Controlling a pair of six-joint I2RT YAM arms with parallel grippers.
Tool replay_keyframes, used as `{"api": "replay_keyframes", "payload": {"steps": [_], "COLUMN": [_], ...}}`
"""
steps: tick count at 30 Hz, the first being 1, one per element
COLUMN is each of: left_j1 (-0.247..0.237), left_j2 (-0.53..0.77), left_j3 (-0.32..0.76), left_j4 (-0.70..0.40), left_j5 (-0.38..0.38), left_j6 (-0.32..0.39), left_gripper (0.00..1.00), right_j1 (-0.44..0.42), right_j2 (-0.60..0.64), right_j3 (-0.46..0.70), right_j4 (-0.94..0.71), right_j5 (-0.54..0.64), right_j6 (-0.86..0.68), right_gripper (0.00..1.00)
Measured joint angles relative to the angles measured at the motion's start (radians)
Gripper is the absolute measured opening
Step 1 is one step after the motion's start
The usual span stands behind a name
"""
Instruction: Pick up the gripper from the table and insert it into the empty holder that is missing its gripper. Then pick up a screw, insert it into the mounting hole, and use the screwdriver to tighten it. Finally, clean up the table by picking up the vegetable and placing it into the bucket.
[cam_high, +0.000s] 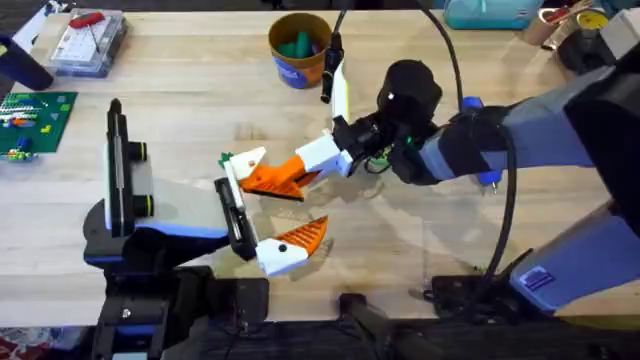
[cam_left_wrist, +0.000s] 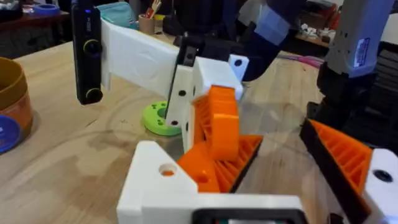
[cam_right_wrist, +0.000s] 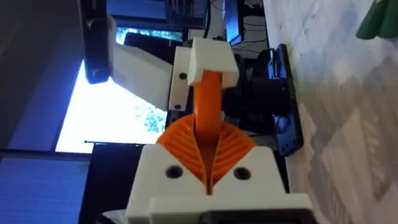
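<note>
Your loose white-and-orange gripper finger (cam_high: 262, 170) sits clamped between the right gripper's (cam_high: 300, 168) 2 orange ribbed pads (cam_right_wrist: 208, 146), its white base pressed against the top of the narrow black holder bar (cam_high: 232, 205) at the table's middle. The mounted finger (cam_high: 290, 245) with the black dot sits at the bar's lower end. You'll see the green disc (cam_left_wrist: 158, 118) on the table just beyond. The bucket (cam_high: 298, 48) stands at the far edge. The left gripper is open.
</note>
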Motion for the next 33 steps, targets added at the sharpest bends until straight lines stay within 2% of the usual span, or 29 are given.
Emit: {"api": "replay_keyframes", "payload": {"steps": [33], "left_j1": [-0.005], "left_j2": [0.0], "left_j3": [0.0], "left_j4": [-0.001], "left_j5": [0.01], "left_j6": [-0.007], "left_gripper": [0.99], "right_j1": [-0.03], "right_j2": [0.057], "right_j3": [0.084], "right_j4": [-0.027], "right_j5": [0.018], "right_j6": [0.008], "right_gripper": [0.012]}}
